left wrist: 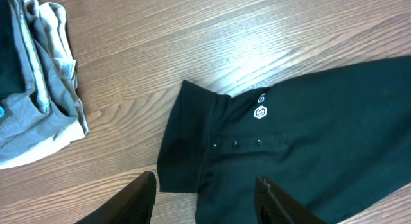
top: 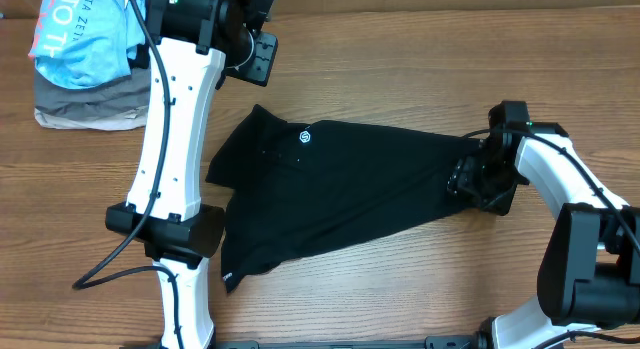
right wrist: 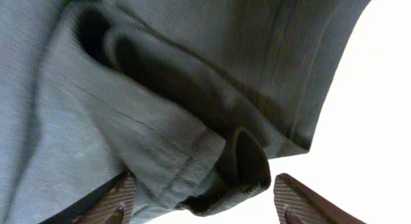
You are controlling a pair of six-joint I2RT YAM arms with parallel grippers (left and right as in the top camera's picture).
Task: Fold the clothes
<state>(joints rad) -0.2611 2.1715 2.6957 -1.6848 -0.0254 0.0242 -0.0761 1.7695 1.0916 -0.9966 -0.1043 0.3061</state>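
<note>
— Shirt [top: 350, 189] sprawls across the table [top: 400, 79], collar [left wrist: 192, 128] left, hem [right wrist: 212, 153] bunched inside the right gripper [right wrist: 205, 201], whose fingers stand apart. What might go wrong?
— Closing there could catch only one layer, so the fold drags crooked. The left gripper [left wrist: 205, 205], parted and empty above the collar, pins nothing, so the whole shirt could slide rightward when pulled

White shells and black joints are seen on the left arm [top: 175, 109] and right arm [top: 550, 164], with black cables alongside; the left tool [left wrist: 204, 179] and right tool [right wrist: 204, 178] are dark-fingered.
</note>
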